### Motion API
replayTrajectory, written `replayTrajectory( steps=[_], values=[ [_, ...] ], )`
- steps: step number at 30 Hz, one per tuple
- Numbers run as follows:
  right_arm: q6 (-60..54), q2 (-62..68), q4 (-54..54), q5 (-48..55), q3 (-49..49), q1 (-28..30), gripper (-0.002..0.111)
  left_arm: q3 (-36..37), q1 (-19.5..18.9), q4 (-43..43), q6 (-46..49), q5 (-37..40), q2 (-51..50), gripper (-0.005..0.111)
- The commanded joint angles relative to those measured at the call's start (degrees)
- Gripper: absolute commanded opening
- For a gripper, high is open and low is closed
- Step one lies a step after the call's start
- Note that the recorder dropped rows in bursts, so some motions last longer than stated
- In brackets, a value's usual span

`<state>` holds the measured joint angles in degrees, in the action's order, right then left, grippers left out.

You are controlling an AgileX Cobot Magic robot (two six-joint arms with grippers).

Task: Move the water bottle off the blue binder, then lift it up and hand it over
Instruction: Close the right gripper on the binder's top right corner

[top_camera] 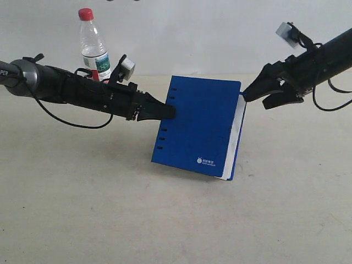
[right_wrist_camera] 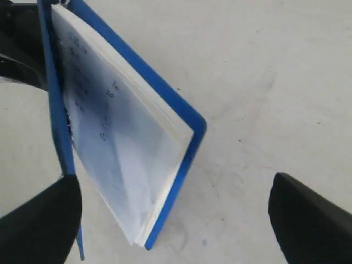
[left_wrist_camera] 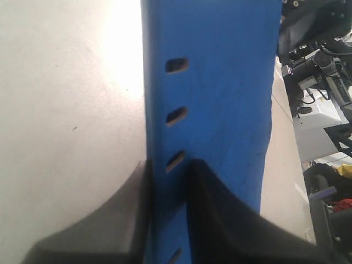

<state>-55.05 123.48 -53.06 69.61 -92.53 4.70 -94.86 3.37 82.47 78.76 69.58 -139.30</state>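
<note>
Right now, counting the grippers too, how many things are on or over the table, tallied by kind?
Clear plastic water bottle with a red cap: 1
Flat rectangular blue binder: 1
Black grippers: 2, the left gripper clamped on the binder's spine edge, the right gripper open
Total: 4

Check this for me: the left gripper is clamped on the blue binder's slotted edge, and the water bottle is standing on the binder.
One part is wrong. The left gripper is clamped on the blue binder at its slotted edge, but the water bottle stands upright behind the left arm, off the binder, as the exterior view shows.
</note>
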Motion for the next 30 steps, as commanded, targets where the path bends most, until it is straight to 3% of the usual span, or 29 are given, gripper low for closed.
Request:
replayTrajectory(
  steps=[1,11,20,30],
  values=[
    [-2.9,1.2,-2.5,0.3,-0.1,-3.5,0.082,-0.1,0.2,0.9,0.5,0.4,0.7,0.004],
    [-5.9,1.9,-4.8,0.3,-0.1,-5.8,0.079,-0.1,0.2,0.9,0.3,0.4,0.7,0.004],
    [-7.0,3.5,-9.0,0.3,-0.1,-5.8,0.039,-0.1,0.2,0.9,0.3,0.4,0.7,0.004],
    [-9.0,4.7,-10.7,0.3,-0.1,-5.9,0.037,-0.1,0.2,1.9,0.3,0.4,0.7,0.004]
  ],
)
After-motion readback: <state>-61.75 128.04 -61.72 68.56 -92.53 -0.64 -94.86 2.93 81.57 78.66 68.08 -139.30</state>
